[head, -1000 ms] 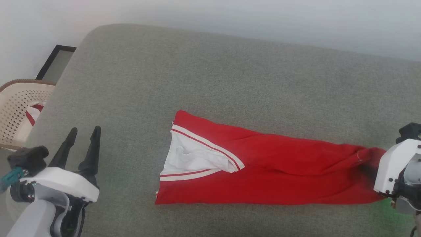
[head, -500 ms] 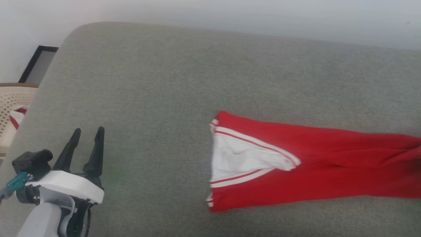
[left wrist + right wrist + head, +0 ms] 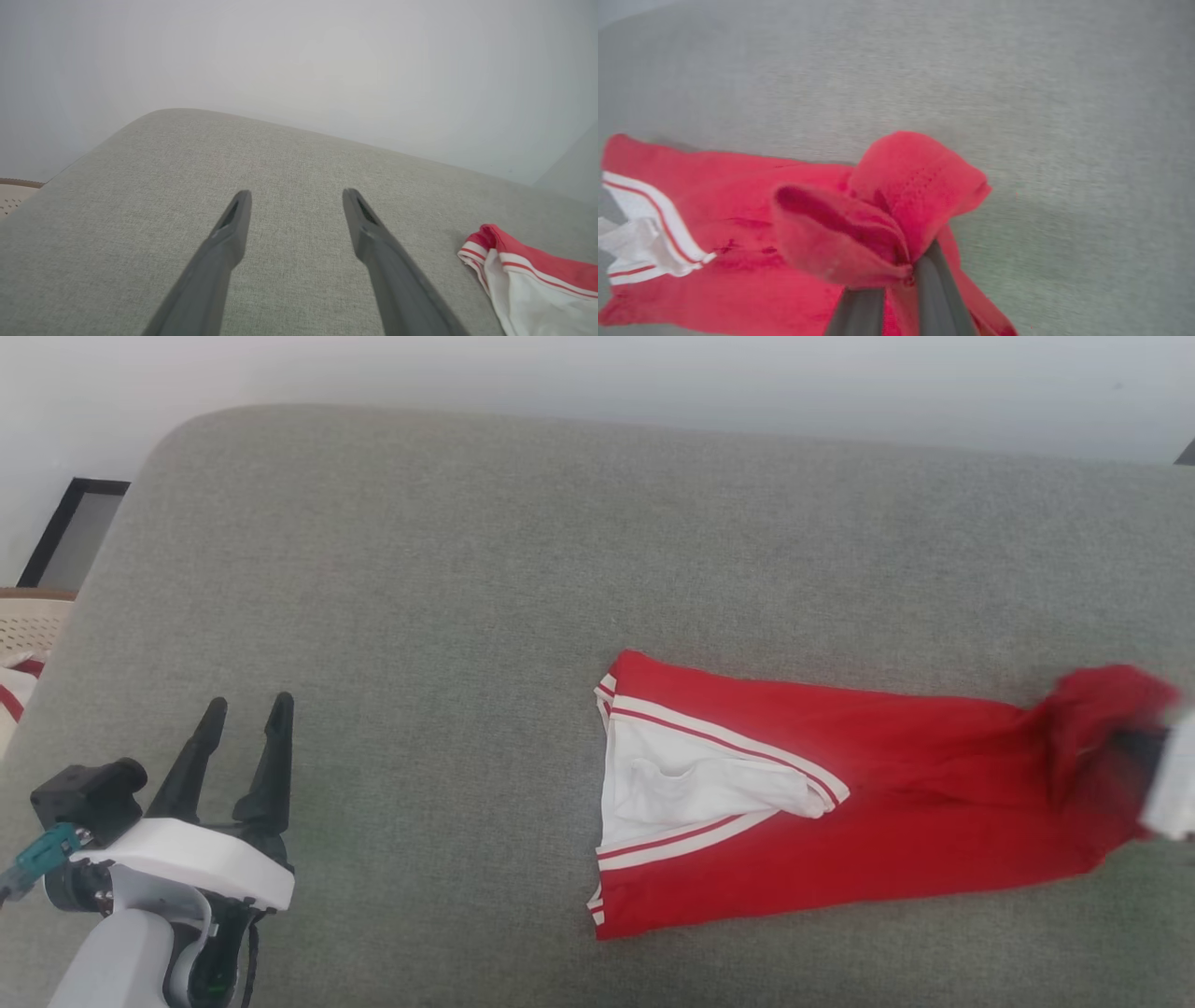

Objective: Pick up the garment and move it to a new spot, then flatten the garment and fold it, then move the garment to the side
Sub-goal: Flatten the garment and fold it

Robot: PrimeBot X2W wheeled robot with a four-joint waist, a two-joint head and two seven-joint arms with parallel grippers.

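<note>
While pinching the bunched end of one garment tight between the two fingers of the right gripper, lifts that end off one grey cushion, leaving the rest flat to those fingers' left. Holds the two fingers of the left gripper wide and empty, garment off to their right.

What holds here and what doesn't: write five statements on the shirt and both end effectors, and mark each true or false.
1. The right end effector is shut on one end of the garment. True.
2. The left end effector grips the white sleeve. False: it is open over the bare grey fabric surface, apart from the garment.
3. The garment lies spread out to its full width. False: it is a narrow strip, with the gripped end raised and bunched.
4. The white sleeve is at the end of the garment nearer the left end effector. True.
5. The basket stands on the grey fabric surface beside the garment. False: it sits beyond the surface's left edge.
</note>
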